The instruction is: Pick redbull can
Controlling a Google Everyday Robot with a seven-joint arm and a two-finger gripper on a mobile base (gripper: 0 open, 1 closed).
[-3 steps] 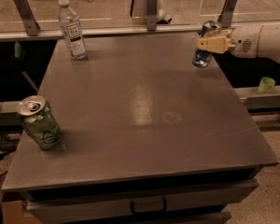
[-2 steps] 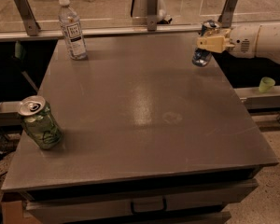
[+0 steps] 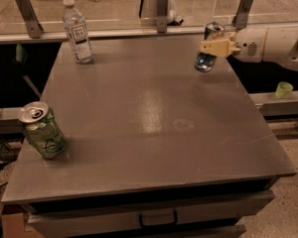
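Observation:
The redbull can (image 3: pixel 207 58), slim, blue and silver, is at the back right of the grey table (image 3: pixel 149 128). It leans with its top toward the right. My gripper (image 3: pixel 216 47) comes in from the right on a white arm (image 3: pixel 268 43). Its cream fingers (image 3: pixel 219 47) are closed around the can's middle. The can's base seems just off the table top.
A clear plastic bottle (image 3: pixel 76 31) with a white cap stands at the back left. A wider green can (image 3: pixel 42 131) stands at the front left edge. A metal rail (image 3: pixel 139 31) with posts runs behind the table. A small green cup (image 3: pixel 283 89) sits right of the table.
The gripper and the can have shifted a little to the left. The bottle and green can have not moved.

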